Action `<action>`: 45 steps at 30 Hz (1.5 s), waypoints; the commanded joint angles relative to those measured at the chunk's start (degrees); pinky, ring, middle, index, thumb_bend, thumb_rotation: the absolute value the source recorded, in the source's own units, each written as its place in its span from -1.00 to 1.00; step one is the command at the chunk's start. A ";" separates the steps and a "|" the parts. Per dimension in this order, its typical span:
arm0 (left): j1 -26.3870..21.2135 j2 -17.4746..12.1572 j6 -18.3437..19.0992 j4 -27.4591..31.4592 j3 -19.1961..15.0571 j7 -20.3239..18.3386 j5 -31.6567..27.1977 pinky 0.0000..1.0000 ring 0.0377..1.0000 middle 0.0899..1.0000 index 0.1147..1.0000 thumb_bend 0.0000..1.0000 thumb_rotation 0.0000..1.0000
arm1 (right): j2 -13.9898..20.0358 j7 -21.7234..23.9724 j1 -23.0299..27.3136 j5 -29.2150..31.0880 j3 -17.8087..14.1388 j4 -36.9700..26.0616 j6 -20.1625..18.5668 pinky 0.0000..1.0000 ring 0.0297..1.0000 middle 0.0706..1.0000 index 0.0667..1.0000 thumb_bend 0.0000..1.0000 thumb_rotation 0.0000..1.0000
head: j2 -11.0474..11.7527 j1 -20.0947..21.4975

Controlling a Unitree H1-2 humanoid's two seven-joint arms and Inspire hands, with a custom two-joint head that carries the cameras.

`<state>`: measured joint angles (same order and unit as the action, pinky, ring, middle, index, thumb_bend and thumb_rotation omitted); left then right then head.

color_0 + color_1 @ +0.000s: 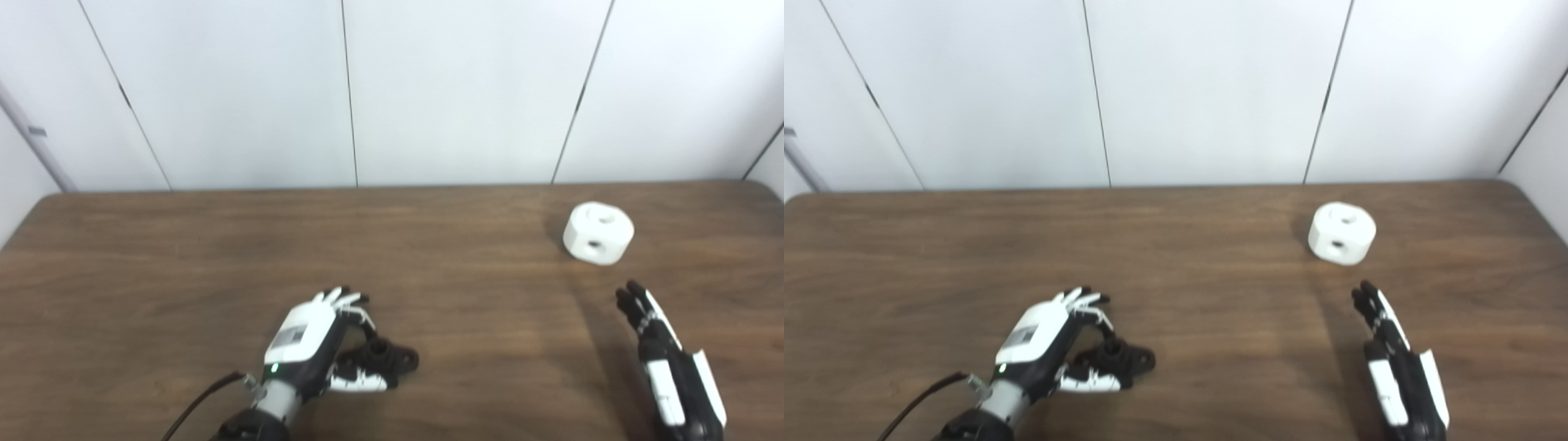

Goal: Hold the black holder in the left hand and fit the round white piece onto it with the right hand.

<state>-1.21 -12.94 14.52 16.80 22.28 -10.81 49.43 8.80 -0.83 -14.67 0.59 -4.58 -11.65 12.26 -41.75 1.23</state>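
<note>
The black holder [383,358] lay on the brown wooden surface [184,269] close to its near edge, a little left of the middle, with a short round post standing up from its flat base. The left hand [315,343] was at it, fingers [343,298] spread and curled over the far side and the thumb along the near side; whether it had a real grip on the holder could not be told. A pale label sat on the back of that hand, its writing too small to read, and a green light glowed at the wrist. The round white piece [598,233] stood well apart, near the far right corner, holes showing in its top and side. The right hand [664,355] hovered near it, nearer the front edge, fingers straight and holding nothing
</note>
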 commanded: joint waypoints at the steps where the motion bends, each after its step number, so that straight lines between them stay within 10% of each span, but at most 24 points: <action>1: -0.39 0.95 -0.91 -0.38 0.78 0.82 1.58 1.00 0.94 0.74 -0.16 0.04 -0.88 | -4.27 -0.48 -1.56 0.63 1.75 2.40 -0.67 0.91 0.87 0.82 0.84 0.23 0.90 | -0.08 0.17; 14: 0.05 1.91 -2.00 -1.68 1.12 1.65 1.73 1.00 0.93 0.73 -0.17 0.04 -0.88 | -4.77 -1.52 -1.36 -1.03 2.21 1.40 -0.70 0.96 0.88 0.82 0.85 0.23 0.88 | -0.14 2.11; 23: -0.41 1.16 -3.10 -2.46 0.44 1.20 0.85 1.00 0.93 0.73 -0.17 0.04 -0.89 | -4.09 -2.98 0.41 -2.95 1.88 -1.01 -1.83 0.84 0.89 0.83 0.88 0.30 0.50 | 1.28 5.08; 45: -0.36 -1.33 -6.64 -4.37 -2.26 0.21 -2.18 1.00 0.88 0.69 -0.16 0.04 -0.90 | -0.34 -6.78 11.77 -25.36 0.22 -10.49 -21.49 0.90 0.97 0.98 0.83 0.45 -0.06 | 4.60 16.69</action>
<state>-1.46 -12.88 7.84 13.53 20.24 -9.76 46.69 7.10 -7.22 -4.82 -22.60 -3.57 -19.83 -8.43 -37.27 17.40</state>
